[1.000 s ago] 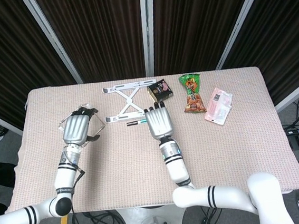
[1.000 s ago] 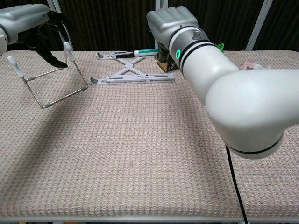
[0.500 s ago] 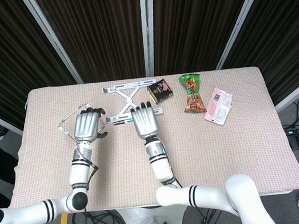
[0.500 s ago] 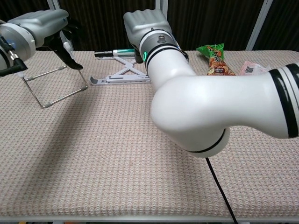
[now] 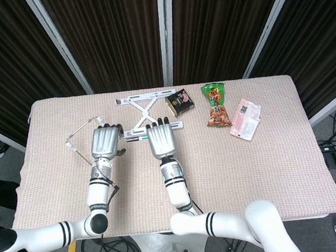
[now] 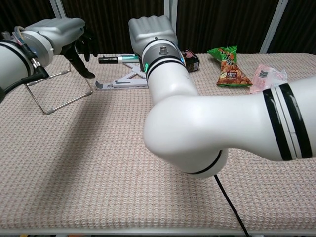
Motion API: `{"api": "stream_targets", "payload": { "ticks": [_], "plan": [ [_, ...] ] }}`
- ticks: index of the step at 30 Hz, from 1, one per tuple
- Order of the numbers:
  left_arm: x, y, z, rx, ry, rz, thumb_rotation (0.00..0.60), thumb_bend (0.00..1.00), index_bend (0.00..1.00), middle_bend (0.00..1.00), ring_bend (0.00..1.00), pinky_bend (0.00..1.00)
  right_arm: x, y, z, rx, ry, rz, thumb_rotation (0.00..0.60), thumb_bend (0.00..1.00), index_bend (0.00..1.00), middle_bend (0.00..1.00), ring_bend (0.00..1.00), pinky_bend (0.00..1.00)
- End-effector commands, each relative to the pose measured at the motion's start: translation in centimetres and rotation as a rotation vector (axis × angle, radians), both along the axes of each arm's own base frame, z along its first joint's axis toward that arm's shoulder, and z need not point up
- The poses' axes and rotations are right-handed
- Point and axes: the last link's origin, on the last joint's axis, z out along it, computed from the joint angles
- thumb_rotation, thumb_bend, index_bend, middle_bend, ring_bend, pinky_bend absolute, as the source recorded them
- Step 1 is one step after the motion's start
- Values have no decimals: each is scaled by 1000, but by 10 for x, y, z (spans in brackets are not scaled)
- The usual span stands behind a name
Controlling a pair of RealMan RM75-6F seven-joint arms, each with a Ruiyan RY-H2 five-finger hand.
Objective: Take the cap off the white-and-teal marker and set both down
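Looking down from the head view, your right hand (image 5: 160,140) grips the white-and-teal marker (image 5: 134,138), its cap end pointing to 9 o'clock toward your left hand (image 5: 105,143), while the chest view shows that marker (image 6: 117,59) held above the counter (image 6: 98,163), left hand's (image 6: 74,37) fingers spread, holding nothing.

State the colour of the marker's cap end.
Black, on the marker held by the right robot hand; clearest in the chest view.
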Motion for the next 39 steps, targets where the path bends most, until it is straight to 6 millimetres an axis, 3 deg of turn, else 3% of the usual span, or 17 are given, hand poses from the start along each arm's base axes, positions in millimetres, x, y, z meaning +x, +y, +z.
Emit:
{"api": "stream_targets", "payload": {
  "ticks": [1,39],
  "plan": [
    [2,1,-1,2,31,9,600,156,443,475,352,426,0,1,-1,1,4,1,600,327,560,554,287,280],
    [11,-2,-14,-29,26,37,600,266,515,547,427,503,1,6,-21,31,18,-28,600,329,561,554,287,280]
  ]
}}
